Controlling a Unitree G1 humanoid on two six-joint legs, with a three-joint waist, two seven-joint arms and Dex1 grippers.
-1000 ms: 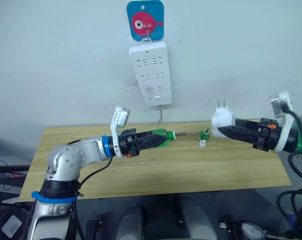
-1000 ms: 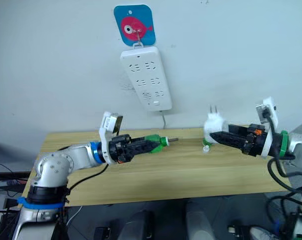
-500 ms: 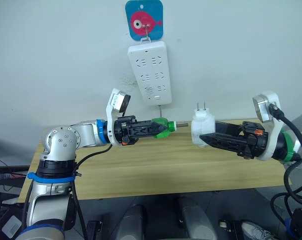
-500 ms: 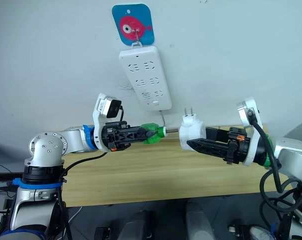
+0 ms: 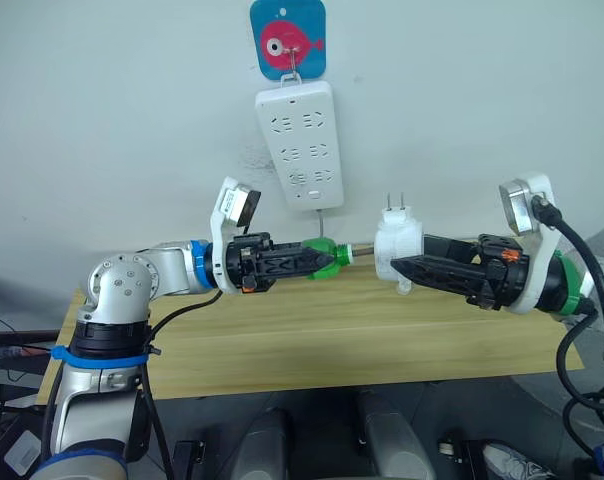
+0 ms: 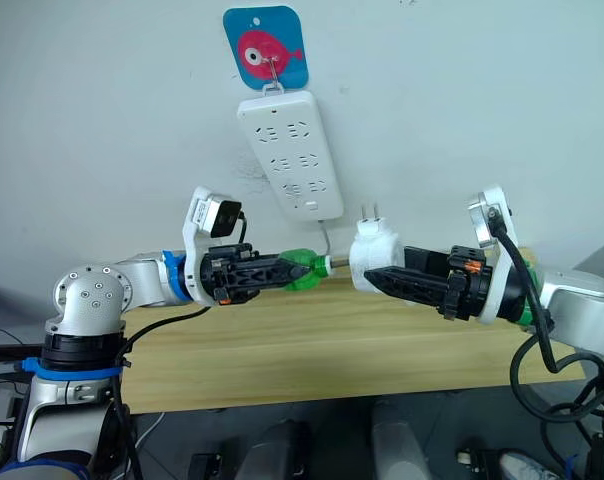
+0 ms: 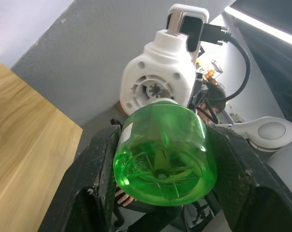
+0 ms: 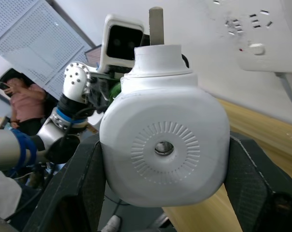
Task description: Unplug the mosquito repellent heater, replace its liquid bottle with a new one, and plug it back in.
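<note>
My left gripper (image 5: 312, 259) is shut on a green liquid bottle (image 5: 325, 254) held level above the table, its wick pointing right. My right gripper (image 5: 402, 266) is shut on the white mosquito repellent heater (image 5: 397, 245), prongs pointing up, socket side turned toward the bottle. The wick tip almost meets the heater's side. In the left wrist view the green liquid bottle (image 7: 163, 151) sits between the black fingers (image 7: 100, 169) with the heater's socket (image 7: 155, 82) just beyond. The right wrist view has the mosquito repellent heater (image 8: 164, 145) close up.
A white power strip (image 5: 302, 130) hangs on the wall from a blue fish hook (image 5: 287, 38), its cable dropping behind the wooden table (image 5: 312, 340). A person (image 8: 21, 92) stands far off in the right wrist view.
The right gripper has carried the heater a little left and up, closing the gap to the bottle's wick. The left gripper with the bottle has barely moved.
</note>
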